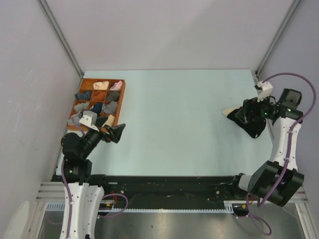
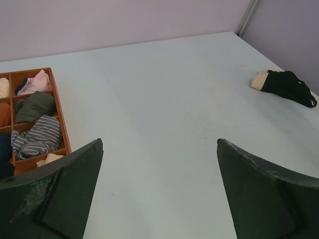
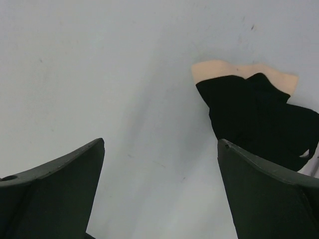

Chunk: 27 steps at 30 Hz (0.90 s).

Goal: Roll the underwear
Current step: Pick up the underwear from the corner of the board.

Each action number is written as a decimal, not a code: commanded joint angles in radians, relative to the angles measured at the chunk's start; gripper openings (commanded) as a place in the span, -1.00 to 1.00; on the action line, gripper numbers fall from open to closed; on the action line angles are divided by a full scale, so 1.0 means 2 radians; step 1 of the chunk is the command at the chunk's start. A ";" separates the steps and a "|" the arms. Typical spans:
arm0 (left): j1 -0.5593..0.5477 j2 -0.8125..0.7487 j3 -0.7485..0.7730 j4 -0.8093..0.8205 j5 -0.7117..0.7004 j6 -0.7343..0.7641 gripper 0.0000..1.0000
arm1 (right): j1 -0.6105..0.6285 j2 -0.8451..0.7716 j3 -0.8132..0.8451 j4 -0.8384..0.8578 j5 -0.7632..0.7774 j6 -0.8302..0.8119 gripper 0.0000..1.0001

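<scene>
Roughly crosswise, underwear points cream end left; left end effector and right end effector gape.

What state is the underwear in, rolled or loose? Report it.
Not rolled: the underwear lies as a loose, crumpled heap on the table, cream edge showing.

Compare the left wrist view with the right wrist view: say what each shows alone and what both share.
Only the left wrist view shows the orange tray of rolled bundles, the back wall and the open left gripper. Only the right wrist view shows the open right gripper, with the underwear seen close up. Both show the underwear lying free on the pale table, its cream edge visible.
</scene>
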 commanded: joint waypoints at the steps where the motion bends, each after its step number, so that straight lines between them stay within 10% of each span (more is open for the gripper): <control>1: -0.002 -0.019 -0.004 0.000 -0.006 -0.009 1.00 | 0.061 0.034 0.001 -0.015 0.184 -0.053 0.90; 21: -0.002 -0.018 -0.014 0.005 0.009 -0.014 1.00 | 0.183 0.287 0.012 0.150 0.413 -0.040 0.15; 27: -0.001 -0.012 -0.013 0.002 0.009 -0.013 1.00 | 0.188 0.298 0.019 0.148 0.410 -0.043 -0.66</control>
